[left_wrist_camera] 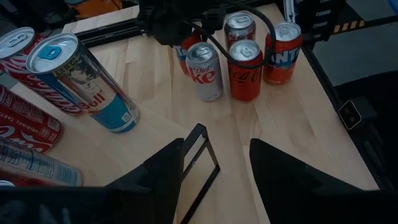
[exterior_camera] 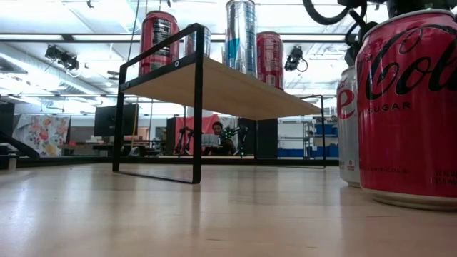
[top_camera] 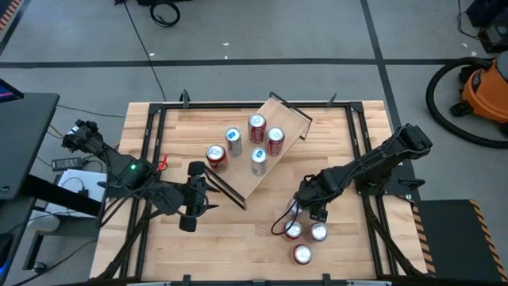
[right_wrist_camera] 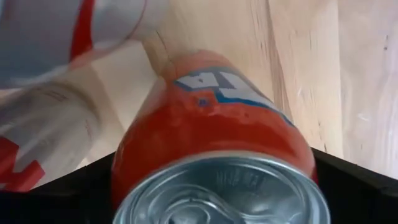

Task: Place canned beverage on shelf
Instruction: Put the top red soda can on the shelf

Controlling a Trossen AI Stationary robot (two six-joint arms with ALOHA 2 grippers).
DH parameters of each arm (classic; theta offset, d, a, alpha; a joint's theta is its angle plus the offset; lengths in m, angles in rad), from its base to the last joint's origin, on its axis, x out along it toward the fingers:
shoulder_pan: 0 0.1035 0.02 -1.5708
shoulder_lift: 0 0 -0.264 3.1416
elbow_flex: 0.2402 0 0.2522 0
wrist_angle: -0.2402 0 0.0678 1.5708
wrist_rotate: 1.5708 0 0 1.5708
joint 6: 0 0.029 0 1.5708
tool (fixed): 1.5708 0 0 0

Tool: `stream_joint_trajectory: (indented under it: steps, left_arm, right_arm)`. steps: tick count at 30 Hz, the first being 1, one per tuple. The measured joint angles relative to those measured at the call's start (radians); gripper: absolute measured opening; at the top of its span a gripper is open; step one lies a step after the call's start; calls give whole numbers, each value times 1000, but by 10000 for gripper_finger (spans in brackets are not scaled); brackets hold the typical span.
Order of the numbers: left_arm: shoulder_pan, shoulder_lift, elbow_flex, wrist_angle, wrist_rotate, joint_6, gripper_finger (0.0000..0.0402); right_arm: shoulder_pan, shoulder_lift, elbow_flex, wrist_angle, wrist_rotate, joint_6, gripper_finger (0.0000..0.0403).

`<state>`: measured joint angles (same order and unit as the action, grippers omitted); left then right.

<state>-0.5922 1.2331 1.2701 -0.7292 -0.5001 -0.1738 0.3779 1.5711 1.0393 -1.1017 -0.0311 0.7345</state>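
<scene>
Shelf: light-wood plank [top_camera: 262,151] with black end frames stood angled on the table [top_camera: 238,238], toward its far side.
Cans on shelf: five stood upright there, among them a tall blue-and-silver can [left_wrist_camera: 84,81] and red cola cans.
Cans off shelf: five stood in a tight cluster on the table, near the shelf's right end: a silver diet cola [left_wrist_camera: 205,71], a red cola [left_wrist_camera: 244,70], two orange soda cans [left_wrist_camera: 283,53] and one behind them, half hidden by cable.
Right pincer: sat at that cluster [top_camera: 312,208], fingers spread wide on either side of one orange soda can [right_wrist_camera: 217,143]; the right wrist view did not show whether the pads touched it.
Left pincer: hovered [top_camera: 190,199] beside the shelf's left end frame, fingers [left_wrist_camera: 158,180] partly apart and holding nothing, the black frame corner between them.
In the way: neighbouring cans crowded close against that orange one.
Beyond table: orange shop vacuum [top_camera: 484,91] on the floor.
</scene>
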Motion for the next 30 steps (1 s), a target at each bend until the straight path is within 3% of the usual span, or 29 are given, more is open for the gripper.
stream_joint_trajectory:
  steps: [7,16,23,30]
  left_arm:
    - [0,0,0,0,0,0,192]
    - [0,0,0,0,0,0,192]
    - [0,0,0,0,0,0,192]
    - [0,0,0,0,0,0,192]
  right_arm:
    - [-22,-42,-1,-11,37,0,376]
    - [-56,-77,-2,-44,94,-36,303]
    - [-77,-77,-2,-65,167,-115,310]
    - [-112,-127,-2,-106,175,-213,314]
